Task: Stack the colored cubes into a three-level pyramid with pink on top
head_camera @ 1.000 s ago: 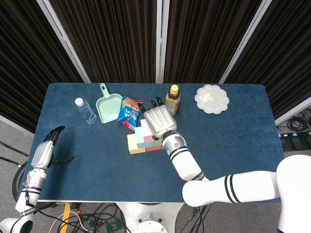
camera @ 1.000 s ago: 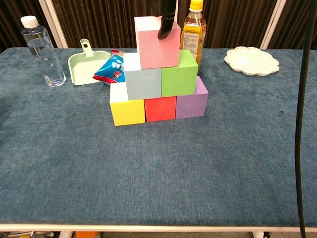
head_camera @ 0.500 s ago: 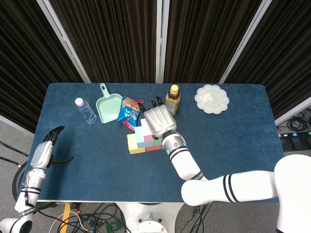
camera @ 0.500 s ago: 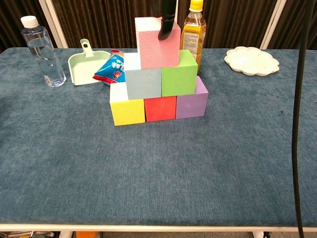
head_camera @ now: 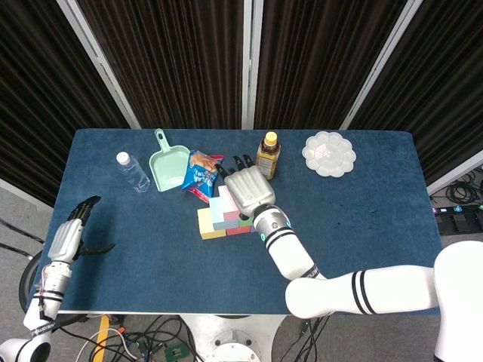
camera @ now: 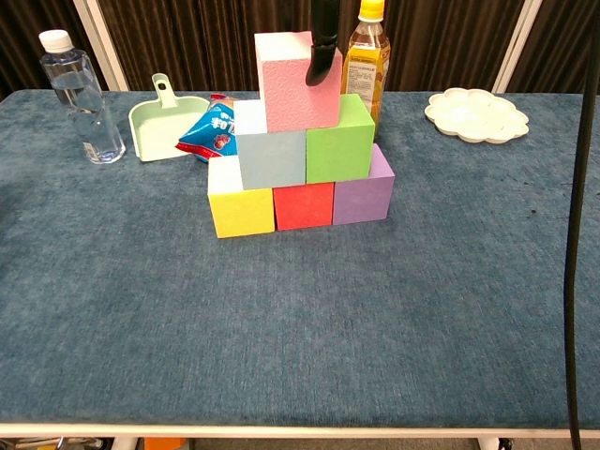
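Left hand (head_camera: 69, 237) over the table, just inside its left edge in head view, well apart from the cubes; dark fingers partly curled with thumb apart, nothing held. Water bottle (camera: 79, 97) upright at far left of blue table (camera: 300, 328). Mint dustpan (camera: 161, 122) just right of it, snack packet (camera: 211, 134) against the dustpan's right side and behind the stack. Pyramid near table centre: yellow cube (camera: 241, 204), red cube (camera: 304, 205), purple cube (camera: 363, 192) in a touching bottom row; pale blue cube (camera: 270, 156) and green cube (camera: 339, 145) side by side on the second level; pink cube (camera: 296, 82) on top, resting across the seam of those two, turned slightly off square. Right hand (head_camera: 247, 187) over the stack from above in head view, palm down, hiding most of the upper cubes; chest view shows only one dark fingertip (camera: 320, 66) touching the pink cube's front right face near its upper edge. Grip is open, not closed on the cube. Tea bottle (camera: 367, 52) upright just behind the green cube. White palette dish (camera: 476, 114) at far right, well apart.
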`<state>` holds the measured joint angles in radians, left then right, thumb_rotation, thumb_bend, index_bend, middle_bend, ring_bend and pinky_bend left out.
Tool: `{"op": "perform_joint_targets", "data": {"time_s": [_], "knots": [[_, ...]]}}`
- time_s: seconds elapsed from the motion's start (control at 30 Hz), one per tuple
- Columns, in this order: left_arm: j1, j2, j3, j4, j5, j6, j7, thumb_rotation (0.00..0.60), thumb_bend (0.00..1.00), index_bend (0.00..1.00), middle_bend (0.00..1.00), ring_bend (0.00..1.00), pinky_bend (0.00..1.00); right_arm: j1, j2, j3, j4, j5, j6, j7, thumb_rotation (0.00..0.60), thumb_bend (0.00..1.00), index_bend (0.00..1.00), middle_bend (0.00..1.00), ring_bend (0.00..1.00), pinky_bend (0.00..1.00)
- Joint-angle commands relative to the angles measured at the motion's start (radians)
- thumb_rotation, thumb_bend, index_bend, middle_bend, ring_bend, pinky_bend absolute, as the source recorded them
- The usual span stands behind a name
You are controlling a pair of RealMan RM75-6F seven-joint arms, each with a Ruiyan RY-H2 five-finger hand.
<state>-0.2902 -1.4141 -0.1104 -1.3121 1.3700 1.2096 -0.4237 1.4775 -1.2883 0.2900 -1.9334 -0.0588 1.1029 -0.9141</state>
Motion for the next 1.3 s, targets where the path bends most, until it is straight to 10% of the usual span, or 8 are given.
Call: {"op": "perform_joint_targets", "data": {"time_s": [0.03, 0.63, 0.83, 1.0, 1.3], "knots": [[0.000, 0.000, 0.000, 0.000, -0.001, 0.000, 0.000, 0.600, 0.06, 0.06, 0.02, 0.00, 0.09, -0.001, 0.001, 0.000, 0.000, -0.001, -0.001, 0.004, 0.600, 0.02, 0.00, 0.18, 0.00, 0.00], [-0.002, 0.031, -0.013, -0.036, 0.040, 0.053, 0.014, 0.600, 0.06, 0.06, 0.02, 0.00, 0.09, -0.171, 0.247, -0.026, -0.236, -0.191, 0.076, 0.128, 0.600, 0.00, 0.00, 0.00, 0.00, 0.00], [-0.002, 0.079, -0.025, -0.057, 0.090, 0.125, 0.055, 0.600, 0.06, 0.06, 0.02, 0.00, 0.09, -0.514, 0.377, -0.270, -0.349, -0.744, 0.341, 0.215, 0.600, 0.00, 0.00, 0.00, 0.00, 0.00], [0.004, 0.115, -0.011, -0.112, 0.131, 0.171, 0.188, 0.600, 0.05, 0.06, 0.02, 0.00, 0.09, -0.846, 0.342, -0.498, -0.183, -1.166, 0.531, 0.428, 0.600, 0.00, 0.00, 0.00, 0.00, 0.00], [0.053, 0.178, 0.047, -0.280, 0.152, 0.210, 0.448, 0.600, 0.03, 0.06, 0.02, 0.00, 0.08, -1.158, 0.204, -0.561, 0.204, -1.348, 0.668, 0.734, 0.600, 0.00, 0.00, 0.00, 0.00, 0.00]]}}
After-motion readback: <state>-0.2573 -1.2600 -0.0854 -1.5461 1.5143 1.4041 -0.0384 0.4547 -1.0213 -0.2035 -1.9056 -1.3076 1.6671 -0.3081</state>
